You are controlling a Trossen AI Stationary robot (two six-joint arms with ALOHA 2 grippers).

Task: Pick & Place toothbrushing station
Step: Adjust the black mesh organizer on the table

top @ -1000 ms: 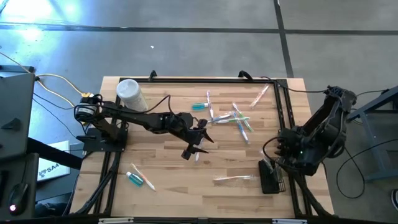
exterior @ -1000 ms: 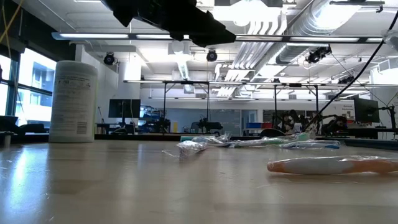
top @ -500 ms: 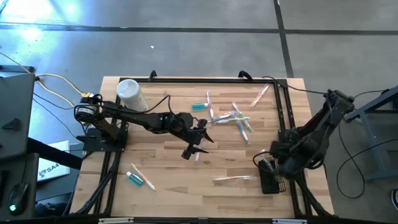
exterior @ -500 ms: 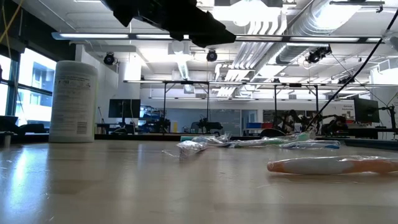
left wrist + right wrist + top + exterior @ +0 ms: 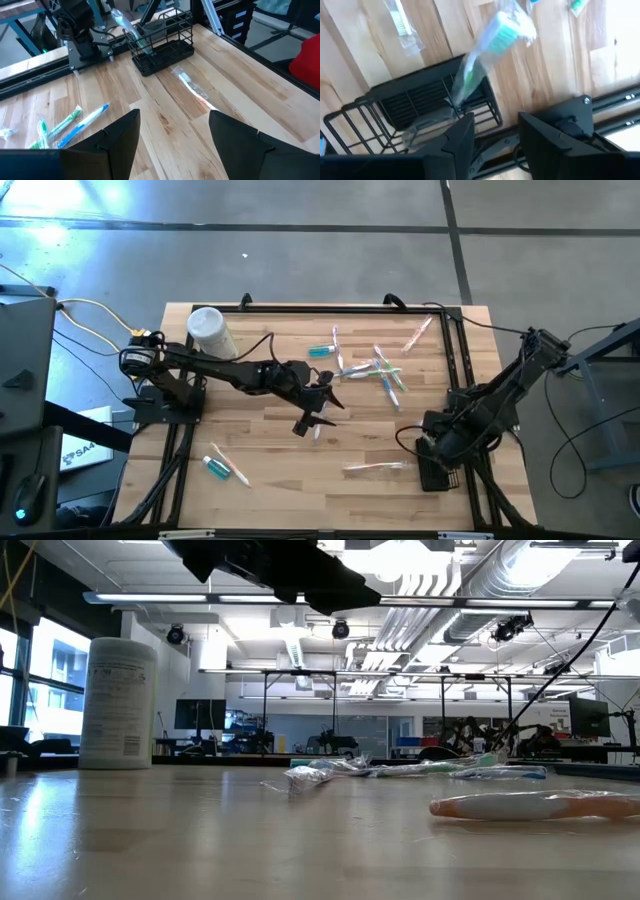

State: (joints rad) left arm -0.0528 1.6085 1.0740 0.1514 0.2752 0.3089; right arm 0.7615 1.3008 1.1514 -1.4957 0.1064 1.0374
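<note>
Overhead – wood table [image 5: 270,470] | scattered toothbrushes [image 5: 385,372] | white canister [image 5: 211,332] – concrete floor [image 5: 300,250]

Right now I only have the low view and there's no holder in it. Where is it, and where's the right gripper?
Observer: The black wire holder sits at the right edge of the table, and the right gripper hovers just over it.
Operator: Anything in the holder?
Observer: One wrapped toothbrush with a teal head leans in it. The right gripper is open and not gripping it.
Operator: Left arm?
Observer: The left gripper hangs open over the middle of the table, holding nothing.
</note>
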